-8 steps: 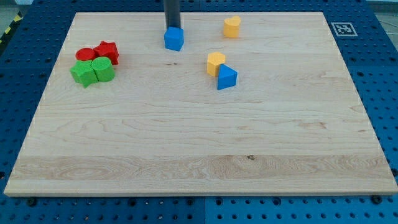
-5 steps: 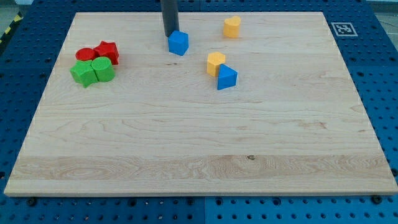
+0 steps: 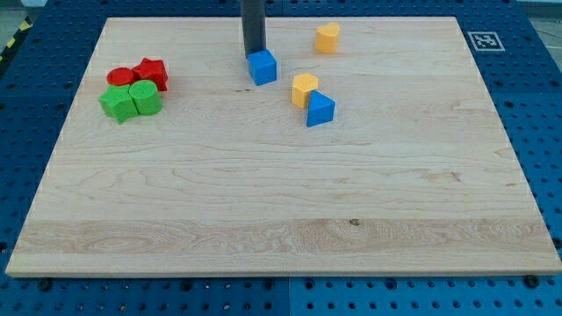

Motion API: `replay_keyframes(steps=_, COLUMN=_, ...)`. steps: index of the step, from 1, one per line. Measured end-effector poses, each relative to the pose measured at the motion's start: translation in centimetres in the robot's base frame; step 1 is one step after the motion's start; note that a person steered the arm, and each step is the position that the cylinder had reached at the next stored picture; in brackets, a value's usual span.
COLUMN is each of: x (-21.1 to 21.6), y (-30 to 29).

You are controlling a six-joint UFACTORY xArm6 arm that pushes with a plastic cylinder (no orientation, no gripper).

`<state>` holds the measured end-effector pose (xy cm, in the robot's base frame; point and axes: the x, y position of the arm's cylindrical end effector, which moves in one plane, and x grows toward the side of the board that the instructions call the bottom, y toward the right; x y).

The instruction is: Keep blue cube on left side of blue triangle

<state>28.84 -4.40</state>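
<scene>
Camera view, the only one I have: the wooden board [image 3: 281, 202] fills most of the frame, sitting on a blue perforated table [image 3: 26, 79] that shows on all sides. A small black-and-white marker tag [image 3: 481, 40] sits at the board's top right corner.

Open room first. The whole lower half of the board is bare wood from the view's left edge to the right, and so is the right-hand third. The blocks are all gathered in the upper part, none of them touching an edge. Nearest the top edge is a yellow block [image 3: 327, 37], standing alone. Nearest the left edge is a tight cluster: a red cylinder [image 3: 120, 76] and a red block [image 3: 152, 73] behind, a green block [image 3: 115, 103] and a green cylinder [image 3: 146, 97] in front, all pressed together.

The blue cube [image 3: 262, 67] sits in the upper middle, on the view's left of the blue triangle [image 3: 320, 109] and somewhat higher in the view, with a clear strip of wood between them. A second yellow block [image 3: 305, 89] touches the blue triangle at its upper left and stands between the two blue pieces, apart from the cube.

There is no hand to open or close on this arm, only the dark rod coming down from the top of the view. My tip [image 3: 253, 56] is at the blue cube's upper-left corner, on the far side of it, and looks to be in contact, though I cannot tell for sure. It holds nothing.
</scene>
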Motion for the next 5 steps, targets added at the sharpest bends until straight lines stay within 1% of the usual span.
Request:
replay_keyframes(steps=4, x=0.4, y=0.5)
replay_keyframes(steps=5, x=1.5, y=0.5)
